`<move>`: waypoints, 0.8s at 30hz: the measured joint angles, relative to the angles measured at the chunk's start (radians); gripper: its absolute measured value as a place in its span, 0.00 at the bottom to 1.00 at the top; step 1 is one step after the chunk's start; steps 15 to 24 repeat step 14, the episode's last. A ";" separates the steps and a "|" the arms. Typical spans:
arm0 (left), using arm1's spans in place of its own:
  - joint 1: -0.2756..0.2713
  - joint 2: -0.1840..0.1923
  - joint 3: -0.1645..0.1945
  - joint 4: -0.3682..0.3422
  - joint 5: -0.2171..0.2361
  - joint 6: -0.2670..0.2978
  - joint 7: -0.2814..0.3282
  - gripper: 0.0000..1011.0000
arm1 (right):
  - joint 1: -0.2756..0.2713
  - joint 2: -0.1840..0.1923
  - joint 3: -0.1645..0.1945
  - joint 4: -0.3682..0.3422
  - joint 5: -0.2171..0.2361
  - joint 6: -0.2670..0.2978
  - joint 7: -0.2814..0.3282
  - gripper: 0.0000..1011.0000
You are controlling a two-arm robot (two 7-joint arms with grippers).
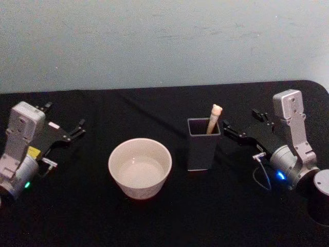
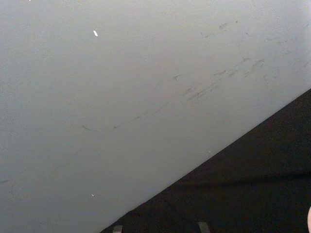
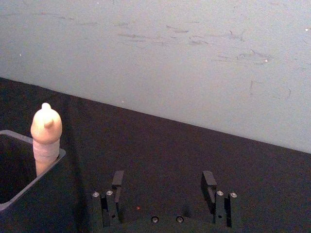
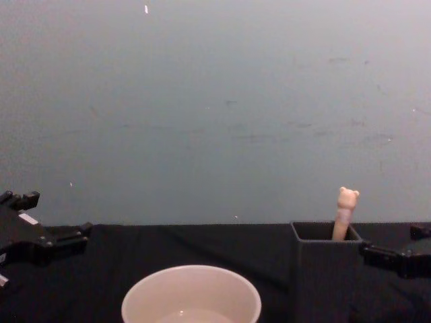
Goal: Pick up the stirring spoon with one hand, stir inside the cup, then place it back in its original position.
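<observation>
Black cloth covers the counter [image 1: 169, 216]. Spoon [image 1: 213, 119] stands in the holder [image 1: 203, 144], at 3 o'clock from the cup [image 1: 140, 168]. Right gripper [image 1: 237, 133], jaws released, waits beside it; left gripper [image 1: 73, 131] idles, also released. A crooked pull may tip the holder.

No readable text anywhere; the left gripper [image 1: 77, 128] carries small white and yellow stickers (perhaps labels), too blurred to read.
</observation>
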 joint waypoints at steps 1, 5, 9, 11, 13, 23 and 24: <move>0.000 0.000 0.000 0.000 0.000 0.000 0.000 0.99 | 0.000 0.000 0.000 0.000 0.000 0.000 0.000 0.99; 0.000 0.000 0.000 0.000 0.000 0.000 0.000 0.99 | 0.000 0.000 0.000 0.000 0.000 0.000 0.000 0.99; 0.000 0.000 0.000 0.000 0.000 0.000 0.000 0.99 | 0.000 0.000 0.000 0.000 0.000 0.000 0.000 0.99; 0.000 0.000 0.000 0.000 0.000 0.000 0.000 0.99 | 0.000 0.000 0.000 0.000 0.000 0.000 0.000 0.99; 0.000 0.000 0.000 0.000 0.000 0.000 0.000 0.99 | 0.000 0.000 0.000 0.000 0.000 0.000 0.000 0.99; 0.000 0.000 0.000 0.000 0.000 0.000 0.000 0.99 | 0.000 0.000 0.000 0.000 0.000 0.000 0.000 0.99; 0.000 0.000 0.000 0.000 0.000 0.000 0.000 0.99 | 0.000 0.000 0.000 0.000 0.000 0.000 0.000 0.99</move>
